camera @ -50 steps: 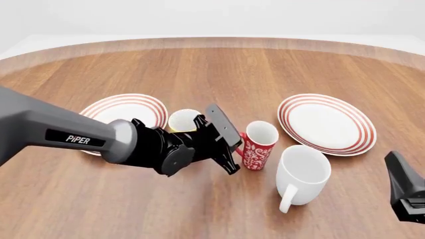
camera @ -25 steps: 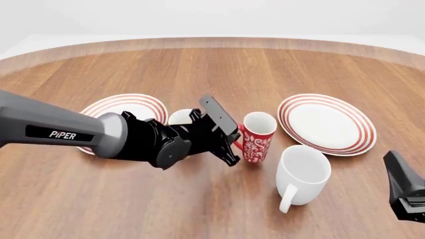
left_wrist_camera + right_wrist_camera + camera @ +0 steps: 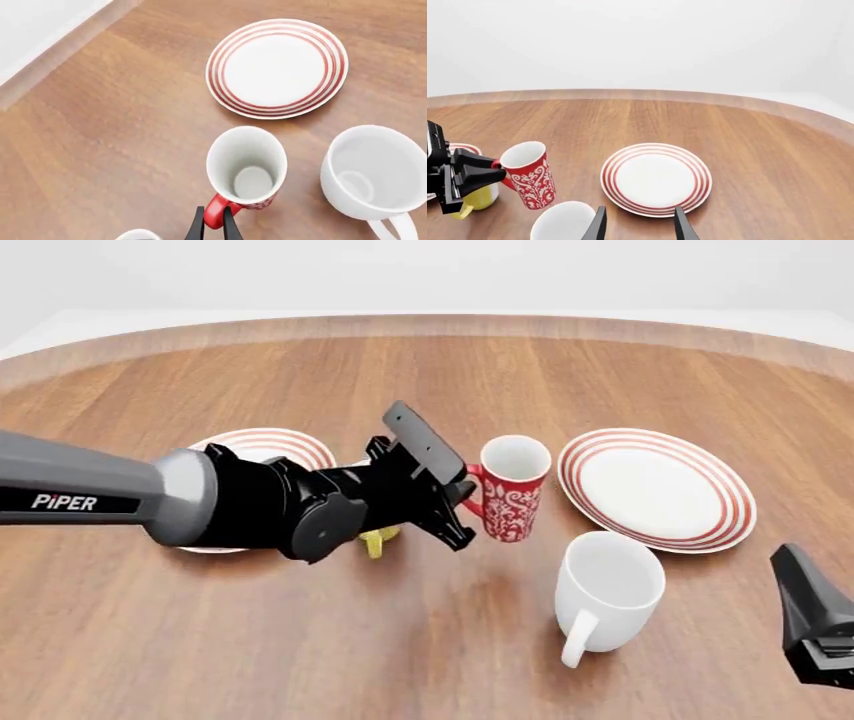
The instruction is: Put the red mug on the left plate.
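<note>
**Red mug held by its handle above the desk**

The left gripper is pinching the red loop handle of the red mug; in the left wrist view its two dark fingertips close on either side of the handle. The mug is upright, its white inside open to the top, and in the right wrist view it looks lifted clear of the desk.

Taking the red mug as the landmark: the left plate lies well to its left, mostly hidden behind the left arm. A yellow mug sits just to its left, below the arm, with only part showing. The white mug stands near it to the front right, handle pointing toward the camera. The right plate lies just to its right, not touching it.

The right gripper hangs off to the far front right of the mug, its fingers spread with nothing between them.
</note>
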`<state>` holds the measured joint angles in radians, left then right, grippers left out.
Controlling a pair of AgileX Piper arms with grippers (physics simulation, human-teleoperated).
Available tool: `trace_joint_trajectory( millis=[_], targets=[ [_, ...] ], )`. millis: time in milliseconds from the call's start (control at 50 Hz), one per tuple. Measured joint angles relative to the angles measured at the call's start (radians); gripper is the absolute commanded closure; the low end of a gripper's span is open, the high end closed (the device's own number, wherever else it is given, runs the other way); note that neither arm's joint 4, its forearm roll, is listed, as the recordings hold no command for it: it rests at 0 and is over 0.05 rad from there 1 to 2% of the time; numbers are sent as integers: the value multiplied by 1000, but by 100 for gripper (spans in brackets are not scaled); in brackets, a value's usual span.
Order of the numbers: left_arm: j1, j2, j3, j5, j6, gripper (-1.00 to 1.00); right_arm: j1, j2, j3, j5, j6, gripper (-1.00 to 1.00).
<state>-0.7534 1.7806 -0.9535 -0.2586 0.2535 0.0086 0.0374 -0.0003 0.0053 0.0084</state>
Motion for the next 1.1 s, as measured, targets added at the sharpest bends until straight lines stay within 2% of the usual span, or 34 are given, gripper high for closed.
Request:
trace_joint_trajectory(
  millis=[1100],
  targets=[
    [115,-129,6,25,-22,100,1,14,0,-12,-1,-100]
  ],
)
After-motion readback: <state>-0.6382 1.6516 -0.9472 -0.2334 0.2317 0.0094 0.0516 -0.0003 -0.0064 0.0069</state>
